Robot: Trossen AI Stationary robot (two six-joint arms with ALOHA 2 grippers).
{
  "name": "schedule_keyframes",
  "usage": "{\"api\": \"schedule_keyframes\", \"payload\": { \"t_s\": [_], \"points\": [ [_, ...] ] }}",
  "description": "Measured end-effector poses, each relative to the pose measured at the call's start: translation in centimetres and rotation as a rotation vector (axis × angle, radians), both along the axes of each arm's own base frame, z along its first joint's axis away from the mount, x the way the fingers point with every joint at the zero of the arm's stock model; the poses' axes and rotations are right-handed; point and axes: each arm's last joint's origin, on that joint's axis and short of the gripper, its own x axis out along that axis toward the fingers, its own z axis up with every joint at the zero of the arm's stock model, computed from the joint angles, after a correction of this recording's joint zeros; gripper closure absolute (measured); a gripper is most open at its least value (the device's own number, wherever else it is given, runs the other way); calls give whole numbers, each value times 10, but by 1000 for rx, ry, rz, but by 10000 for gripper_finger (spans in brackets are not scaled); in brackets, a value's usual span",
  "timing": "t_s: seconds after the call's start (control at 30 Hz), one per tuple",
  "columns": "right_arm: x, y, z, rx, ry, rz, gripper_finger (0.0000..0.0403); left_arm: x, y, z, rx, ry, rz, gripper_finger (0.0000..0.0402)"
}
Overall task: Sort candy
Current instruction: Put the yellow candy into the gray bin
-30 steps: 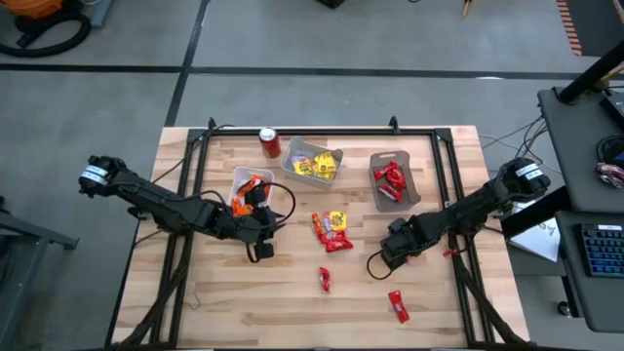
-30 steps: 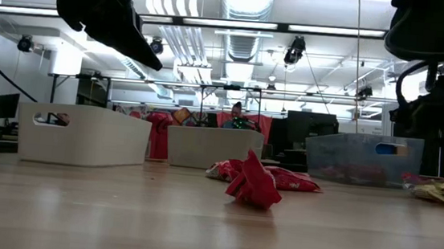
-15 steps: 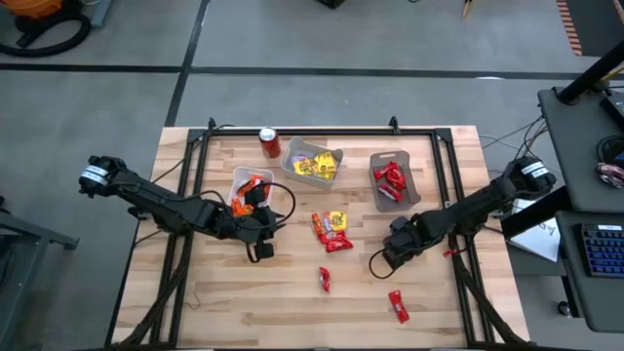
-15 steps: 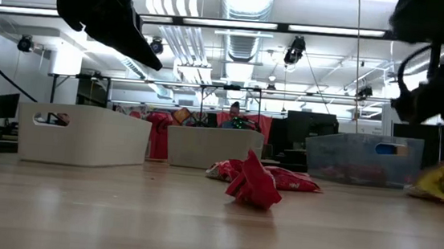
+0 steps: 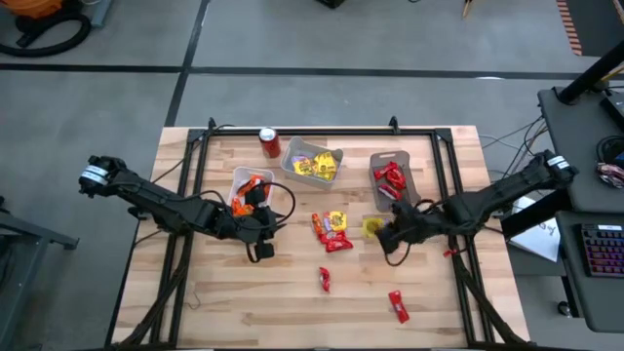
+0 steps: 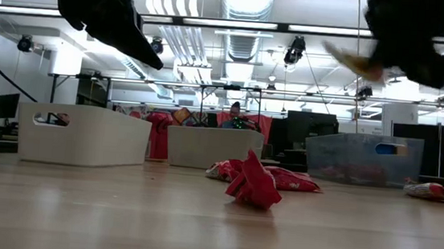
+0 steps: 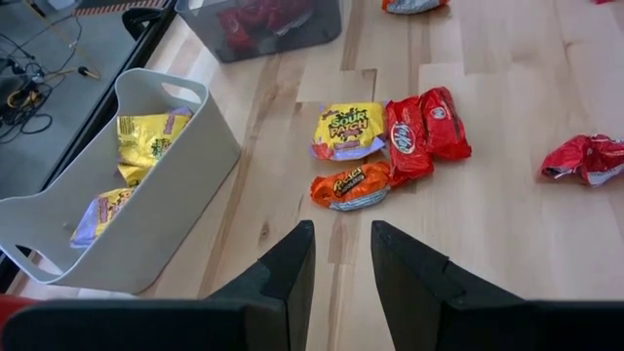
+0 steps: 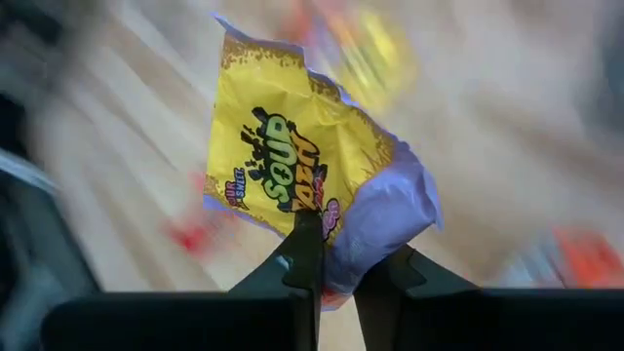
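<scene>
Right gripper (image 8: 334, 255) clamped on a yellow candy packet (image 8: 292, 166), lower edge pinched between its jaws, above mid-tabletop (image 5: 244, 292). Left gripper (image 7: 341, 255) hovers near the tabletop's left half, jaws slightly apart, empty.

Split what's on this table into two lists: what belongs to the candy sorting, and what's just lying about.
Belongs to the job:
- yellow candy packet held in the right gripper
- loose candies mid-table
- bin with orange candy, bin with yellow candy, bin with red candy
- left gripper, waiting

Lying about:
- red soda can
</scene>
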Motion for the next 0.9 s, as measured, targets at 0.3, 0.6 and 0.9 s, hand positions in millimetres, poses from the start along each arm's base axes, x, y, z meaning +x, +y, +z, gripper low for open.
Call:
{"api": "schedule_keyframes", "payload": {
  "t_s": [0.3,0.6,0.9],
  "points": [
    [41,-12,40,-475,-467,-12,369,0,-1,0,-4,0,0,313],
    [88,-63,20,-670,-350,-111,369,-19,-18,11,-34,-24,-48,313],
    [125,-140,-6,-695,-112,-178,369,-39,-21,28,-18,-100,0,313]
  ]
}}
